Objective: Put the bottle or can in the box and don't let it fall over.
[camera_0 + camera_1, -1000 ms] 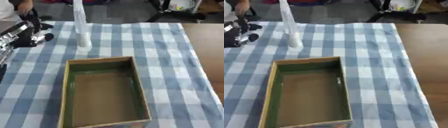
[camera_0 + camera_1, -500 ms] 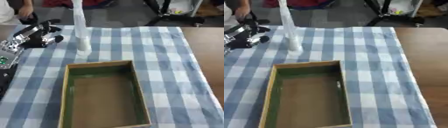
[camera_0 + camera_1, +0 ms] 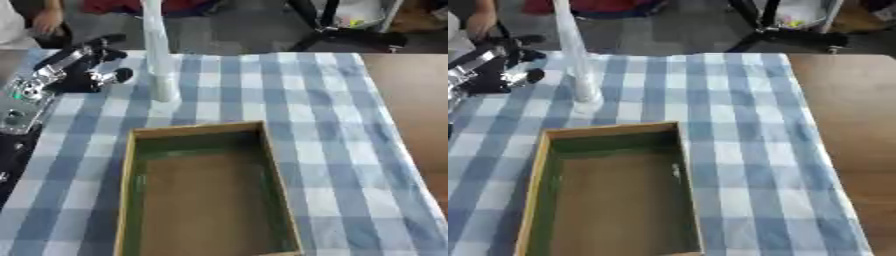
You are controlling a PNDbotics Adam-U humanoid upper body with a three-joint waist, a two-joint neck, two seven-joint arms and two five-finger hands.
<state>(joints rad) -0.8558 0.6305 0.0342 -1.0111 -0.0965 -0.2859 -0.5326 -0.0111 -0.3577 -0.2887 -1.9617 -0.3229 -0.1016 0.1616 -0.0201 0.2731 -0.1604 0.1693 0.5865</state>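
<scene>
The left hand [image 3: 83, 70], fingers spread and holding nothing, reaches toward a tall upright bottle [image 3: 159, 55]. A sideways knock could topple it short of the box [image 3: 206, 195].

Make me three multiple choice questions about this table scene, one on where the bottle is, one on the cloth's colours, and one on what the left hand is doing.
1. Where does the bottle stand?
A. Inside the box
B. On the cloth beyond the box's far edge
C. On the bare wood at the right

2. What colours is the tablecloth?
A. Blue and white checks
B. Red and white stripes
C. Plain green

3. What is the state of the left hand?
A. Curled round the bottle
B. Resting inside the box
C. Open, apart from the bottle, to its left

Answers: 1 B, the upright bottle is on the cloth past the box, which holds nothing. 2 A, the checks are blue and white. 3 C, its fingers are spread, with a gap showing between them and the bottle.
</scene>
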